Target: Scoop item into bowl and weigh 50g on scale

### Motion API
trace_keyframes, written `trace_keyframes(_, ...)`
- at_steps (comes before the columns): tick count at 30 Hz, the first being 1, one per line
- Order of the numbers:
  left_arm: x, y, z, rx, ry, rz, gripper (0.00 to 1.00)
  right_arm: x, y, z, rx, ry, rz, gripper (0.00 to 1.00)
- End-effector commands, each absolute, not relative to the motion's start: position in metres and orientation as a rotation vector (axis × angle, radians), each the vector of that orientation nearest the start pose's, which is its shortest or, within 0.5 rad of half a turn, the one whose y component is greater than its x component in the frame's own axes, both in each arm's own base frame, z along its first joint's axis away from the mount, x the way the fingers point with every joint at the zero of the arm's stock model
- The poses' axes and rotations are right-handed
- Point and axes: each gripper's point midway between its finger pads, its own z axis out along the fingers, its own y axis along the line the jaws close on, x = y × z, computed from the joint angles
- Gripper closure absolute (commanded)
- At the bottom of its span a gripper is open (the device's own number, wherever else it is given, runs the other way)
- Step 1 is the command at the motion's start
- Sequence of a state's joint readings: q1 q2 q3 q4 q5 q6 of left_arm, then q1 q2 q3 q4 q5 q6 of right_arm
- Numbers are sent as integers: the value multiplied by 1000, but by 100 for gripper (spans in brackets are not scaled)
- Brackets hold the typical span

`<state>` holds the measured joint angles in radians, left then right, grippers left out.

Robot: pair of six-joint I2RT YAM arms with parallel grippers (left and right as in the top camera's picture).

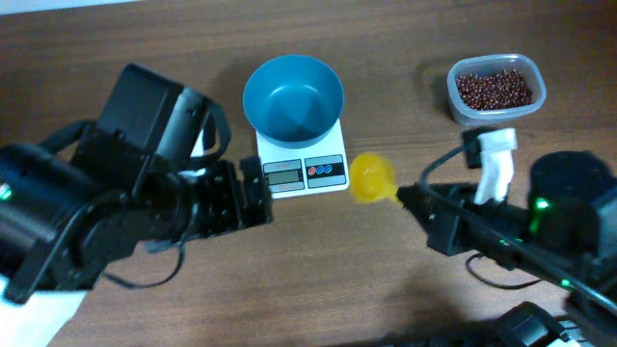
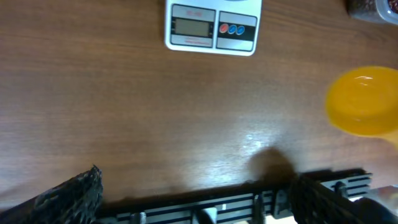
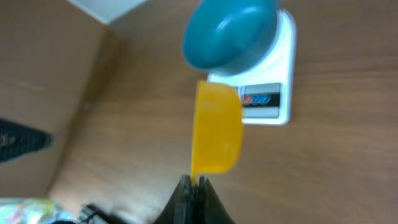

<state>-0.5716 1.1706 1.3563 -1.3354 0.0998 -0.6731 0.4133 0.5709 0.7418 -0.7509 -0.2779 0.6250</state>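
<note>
The teal-blue bowl (image 1: 293,98) stands empty on the white scale (image 1: 302,164) at the table's middle; both also show in the right wrist view, bowl (image 3: 227,34) and scale (image 3: 283,74). The red-brown beans (image 1: 493,89) lie in a clear tub (image 1: 496,117) at the back right. My right gripper (image 1: 405,196) is shut on the handle of a yellow scoop (image 1: 369,177), held right of the scale; the scoop (image 3: 216,132) looks empty. My left gripper (image 1: 258,193) is open and empty just left of the scale's display (image 2: 194,27).
A white object (image 1: 498,159) sits on the right arm near the tub. The yellow scoop (image 2: 364,101) shows at the right edge of the left wrist view. Wooden table (image 1: 318,280) stretches toward the front.
</note>
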Motion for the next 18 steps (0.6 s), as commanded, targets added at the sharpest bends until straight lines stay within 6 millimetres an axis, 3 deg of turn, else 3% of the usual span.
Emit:
trace_keyframes(1, 200, -137, 258, -68, 2711, -446, 1, 186, 116, 262, 92, 2219, 773, 96)
trace_keyframes(6, 192, -132, 271, 22, 2646, -465, 1, 163, 104, 291, 100, 2232, 757, 96)
trace_keyframes(10, 190, -118, 275, 22, 2609, -395, 1, 152, 99, 296, 106, 2244, 755, 96)
trace_keyframes(15, 198, -124, 239, 23, 2689, -347, 1, 148, 99, 315, 88, 2193, 787, 96)
trace_keyframes(18, 216, -142, 209, 34, 2697, -385, 1, 156, 90, 327, 122, 2133, 735, 96)
